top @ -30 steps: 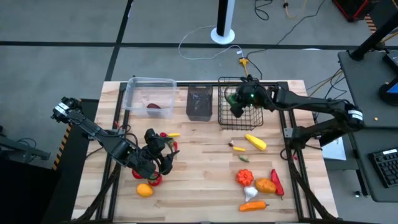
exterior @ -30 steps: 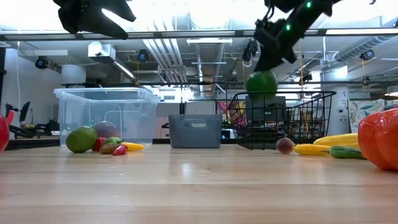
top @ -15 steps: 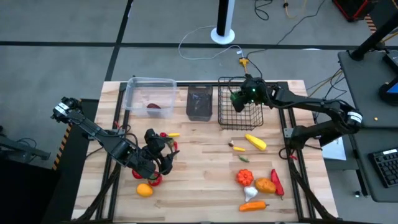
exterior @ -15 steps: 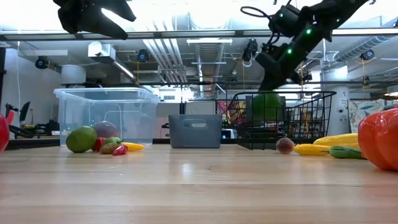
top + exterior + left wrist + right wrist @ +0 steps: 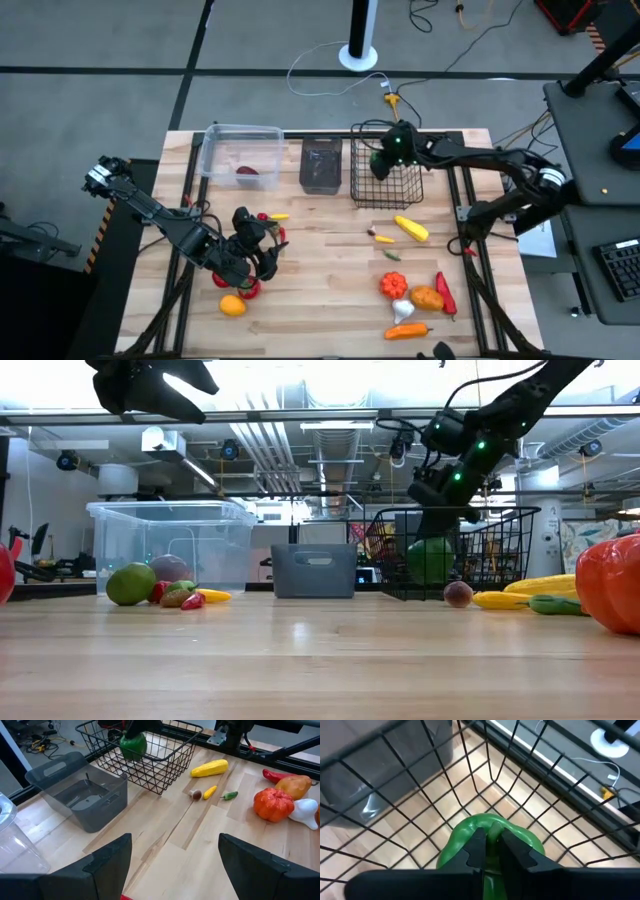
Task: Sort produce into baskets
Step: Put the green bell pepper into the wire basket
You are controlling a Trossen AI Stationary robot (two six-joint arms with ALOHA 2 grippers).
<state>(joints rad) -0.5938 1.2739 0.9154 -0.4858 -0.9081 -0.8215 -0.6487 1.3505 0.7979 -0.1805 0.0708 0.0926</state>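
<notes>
Right gripper (image 5: 490, 851) pinching green pepper (image 5: 490, 837) by top, inside wire-mesh basket (image 5: 385, 165), pepper hanging below fingers, near floor. Judgement: lower until pepper rests, part fingers, lift straight up clear of rim. Left gripper (image 5: 172, 857) spread wide, waiting over table (image 5: 330, 270).

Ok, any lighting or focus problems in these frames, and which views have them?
Low view: ceiling lights blow out the top, the left gripper is a silhouette, and the near red vegetable is soft. Left wrist view: its own fingers are blurred. Right wrist view: the green pepper and wire basket read sharply. High view: even light.
</notes>
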